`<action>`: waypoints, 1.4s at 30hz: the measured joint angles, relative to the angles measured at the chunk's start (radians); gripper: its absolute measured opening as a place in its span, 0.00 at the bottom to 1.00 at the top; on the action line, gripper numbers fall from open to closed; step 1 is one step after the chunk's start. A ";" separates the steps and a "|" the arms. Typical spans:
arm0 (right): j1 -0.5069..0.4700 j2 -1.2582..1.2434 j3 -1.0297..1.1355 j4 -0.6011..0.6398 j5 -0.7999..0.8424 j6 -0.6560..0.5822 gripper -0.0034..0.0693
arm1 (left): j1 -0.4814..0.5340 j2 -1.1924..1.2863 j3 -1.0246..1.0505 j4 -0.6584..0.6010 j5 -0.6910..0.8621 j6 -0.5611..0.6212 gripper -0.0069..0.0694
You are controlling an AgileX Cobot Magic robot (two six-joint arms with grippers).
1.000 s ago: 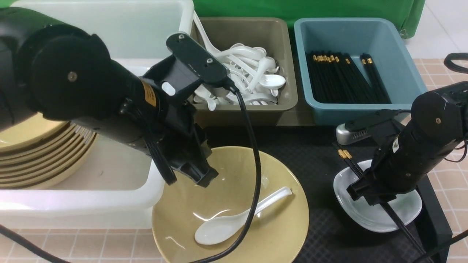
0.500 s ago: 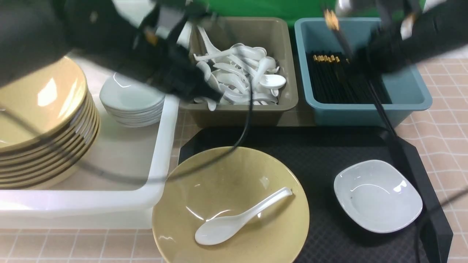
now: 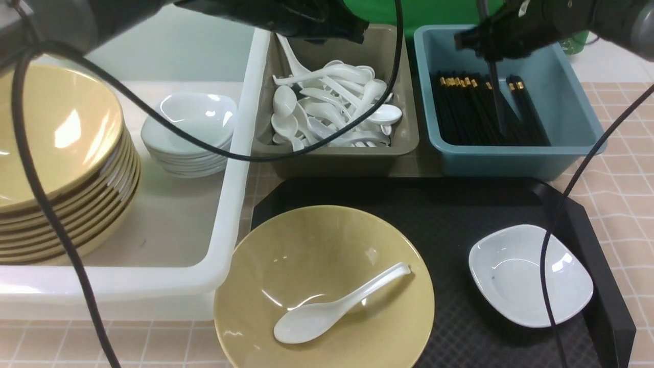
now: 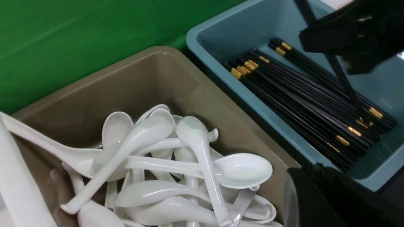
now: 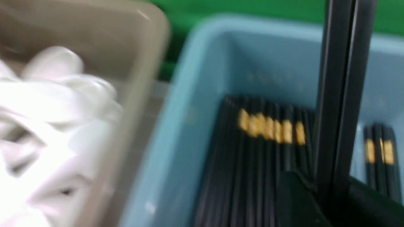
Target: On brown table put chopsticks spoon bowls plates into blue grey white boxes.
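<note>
A white spoon (image 3: 337,306) lies in a yellow bowl (image 3: 327,235) on the black tray (image 3: 449,204); a small white dish (image 3: 531,276) sits at the tray's right. My right gripper (image 3: 490,45) is shut on black chopsticks (image 3: 496,97), which hang over the blue box (image 3: 516,156) of chopsticks; they also show in the right wrist view (image 5: 341,94). My left gripper (image 3: 352,28) hovers over the grey box (image 3: 332,163) of white spoons (image 4: 189,157) and holds nothing that I can see. Only one dark finger (image 4: 315,195) shows.
The white box (image 3: 225,204) at the left holds a stack of yellow plates (image 3: 56,153) and a stack of small white dishes (image 3: 189,128). Arm cables (image 3: 546,245) hang across the tray and the white box.
My right gripper has lifted the chopsticks off the small white dish and carried them over the blue box. My left gripper has risen from the yellow bowl to above the grey box.
</note>
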State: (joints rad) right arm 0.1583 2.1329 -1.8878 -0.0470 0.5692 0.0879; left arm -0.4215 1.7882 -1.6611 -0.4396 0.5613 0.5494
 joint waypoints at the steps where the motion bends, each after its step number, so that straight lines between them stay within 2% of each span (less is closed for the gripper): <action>1: -0.004 0.006 -0.004 0.000 0.026 0.000 0.37 | 0.003 -0.005 0.000 0.000 0.021 0.007 0.10; 3: -0.008 0.007 -0.016 -0.001 0.129 0.003 0.52 | 0.013 -0.034 0.007 0.008 0.115 0.012 0.10; 5: -0.008 0.005 -0.029 -0.001 0.190 -0.009 0.59 | 0.021 -0.057 0.023 0.015 0.161 0.012 0.10; 6: -0.004 -0.001 -0.047 -0.001 0.282 -0.037 0.66 | 0.036 -0.092 0.050 0.022 0.198 0.012 0.10; 8: 0.006 -0.021 -0.077 0.000 0.410 -0.125 0.72 | 0.062 -0.166 0.115 0.026 0.229 0.013 0.10; 9: 0.006 -0.021 -0.080 0.000 0.420 -0.125 0.72 | 0.064 -0.166 0.122 0.027 0.231 0.013 0.10; 10: 0.020 -0.046 -0.103 0.001 0.507 -0.204 0.74 | 0.084 -0.234 0.183 0.028 0.239 0.013 0.10; 11: 0.023 -0.049 -0.105 0.001 0.517 -0.214 0.74 | 0.089 -0.242 0.199 0.030 0.239 0.013 0.10; 12: 0.046 -0.073 -0.119 0.009 0.594 -0.288 0.75 | 0.107 -0.310 0.259 0.032 0.241 0.013 0.10; 15: 0.106 -0.131 -0.123 0.056 0.660 -0.407 0.75 | 0.142 -0.446 0.399 0.034 0.242 0.013 0.10; 19: 0.184 -0.170 -0.123 0.124 0.671 -0.477 0.75 | 0.157 -0.588 0.536 0.034 0.241 0.017 0.10; 21: 0.256 -0.184 -0.123 0.161 0.675 -0.525 0.76 | 0.157 -0.656 0.628 0.033 0.235 0.034 0.10; 25: 0.369 -0.201 -0.106 0.180 0.672 -0.623 0.75 | 0.157 -0.722 0.721 0.028 0.226 0.039 0.10; 29: 0.488 -0.238 0.017 0.180 0.672 -0.759 0.73 | 0.157 -0.752 0.784 0.028 0.221 0.044 0.10; 37: 0.566 -0.239 0.265 0.164 0.668 -0.996 0.69 | 0.158 -0.752 0.801 0.022 0.166 0.088 0.10; 42: 0.589 -0.222 0.337 0.164 0.639 -1.067 0.69 | 0.158 -0.752 0.801 0.018 0.147 0.091 0.10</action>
State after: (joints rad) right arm 0.7475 1.9107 -1.5508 0.1166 1.2082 -0.9791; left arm -0.2638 1.0364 -0.8599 -0.4217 0.7081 0.6402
